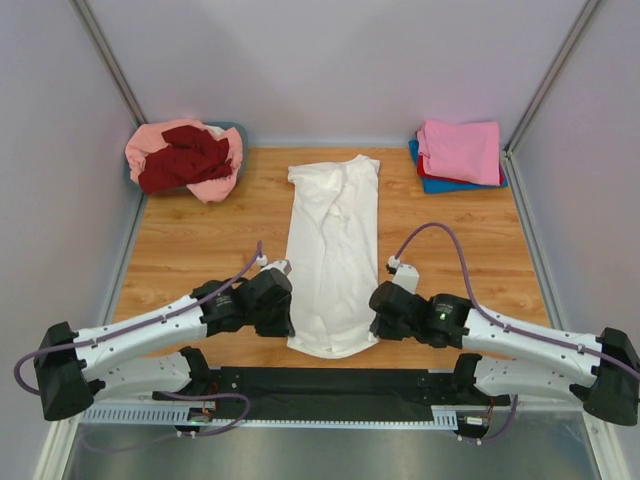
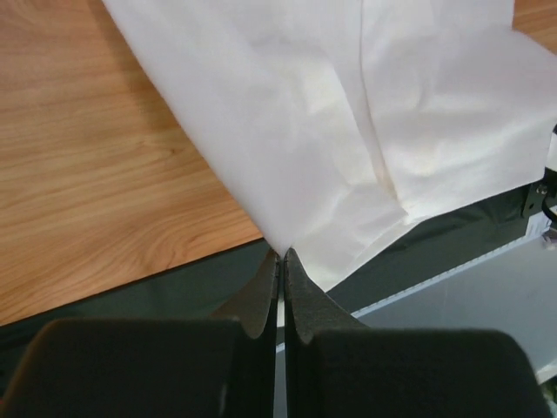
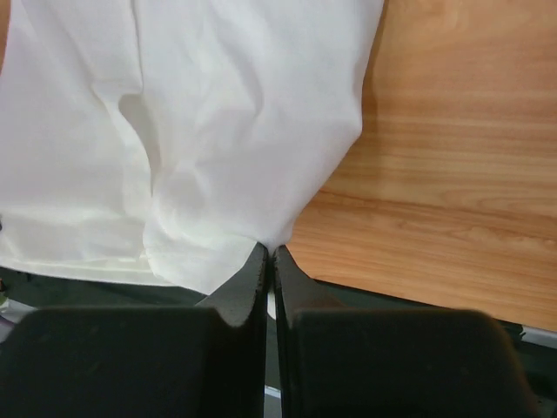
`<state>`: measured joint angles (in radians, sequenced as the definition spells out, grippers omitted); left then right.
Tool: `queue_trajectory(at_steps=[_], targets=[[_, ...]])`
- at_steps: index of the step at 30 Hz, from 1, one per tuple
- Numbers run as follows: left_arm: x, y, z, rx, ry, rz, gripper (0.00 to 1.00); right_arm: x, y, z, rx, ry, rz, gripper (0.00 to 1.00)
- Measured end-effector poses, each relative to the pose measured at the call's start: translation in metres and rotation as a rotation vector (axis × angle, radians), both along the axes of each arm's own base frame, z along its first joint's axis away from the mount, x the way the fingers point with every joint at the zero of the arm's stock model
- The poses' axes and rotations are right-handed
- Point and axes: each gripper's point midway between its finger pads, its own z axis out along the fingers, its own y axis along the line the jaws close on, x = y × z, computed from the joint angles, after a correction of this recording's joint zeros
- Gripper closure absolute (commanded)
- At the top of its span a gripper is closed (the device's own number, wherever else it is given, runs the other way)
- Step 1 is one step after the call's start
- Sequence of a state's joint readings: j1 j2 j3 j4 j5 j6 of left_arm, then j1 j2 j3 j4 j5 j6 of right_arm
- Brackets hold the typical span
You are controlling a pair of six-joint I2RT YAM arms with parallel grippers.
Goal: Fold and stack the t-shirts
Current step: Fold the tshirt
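Note:
A large off-white t-shirt (image 1: 334,250) lies folded into a long strip down the middle of the wooden table; no graphic shows. My left gripper (image 1: 284,322) is shut on its near left edge, and the pinched cloth (image 2: 287,174) shows in the left wrist view just past my gripper (image 2: 282,254). My right gripper (image 1: 376,318) is shut on the near right edge, seen in the right wrist view (image 3: 270,251) with the cloth (image 3: 218,139) beyond. Salmon-pink and dark red shirts (image 1: 185,158) are heaped at the back left. A folded stack, bright pink over red and blue (image 1: 460,153), sits at the back right.
A grey-blue tub (image 1: 238,130) lies under the back-left heap. Grey walls close in the table (image 1: 190,250) on three sides. A black strip (image 1: 330,380) runs along the near edge between the arm bases.

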<state>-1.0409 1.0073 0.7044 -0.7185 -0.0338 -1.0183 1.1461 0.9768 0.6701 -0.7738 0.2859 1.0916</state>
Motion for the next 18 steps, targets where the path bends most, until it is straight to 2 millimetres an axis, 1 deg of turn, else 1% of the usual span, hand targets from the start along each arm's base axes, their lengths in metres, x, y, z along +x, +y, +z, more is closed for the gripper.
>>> queue_trajectory(at_steps=[3, 5, 7, 10, 14, 18], targets=[[0.011, -0.004, 0.014, 0.038, -0.024, -0.007, 1.0, 0.022, -0.002, 0.013, -0.023, -0.031, -0.021, 1.0], [0.02, -0.007, 0.024, 0.063, -0.037, -0.012, 1.0, 0.036, -0.005, 0.018, -0.047, -0.043, -0.034, 1.0], [0.033, -0.009, 0.031, 0.081, -0.051, -0.008, 1.0, 0.052, -0.009, 0.022, -0.074, -0.054, -0.044, 0.99], [0.058, -0.007, 0.039, 0.114, -0.07, -0.001, 1.0, 0.073, -0.013, 0.028, -0.111, -0.062, -0.052, 1.0], [0.083, -0.006, 0.038, 0.15, -0.072, 0.006, 1.0, 0.098, -0.017, 0.033, -0.151, -0.069, -0.038, 1.0], [0.103, -0.011, 0.031, 0.189, -0.058, -0.019, 1.0, 0.119, -0.017, 0.033, -0.175, -0.066, -0.02, 1.0]])
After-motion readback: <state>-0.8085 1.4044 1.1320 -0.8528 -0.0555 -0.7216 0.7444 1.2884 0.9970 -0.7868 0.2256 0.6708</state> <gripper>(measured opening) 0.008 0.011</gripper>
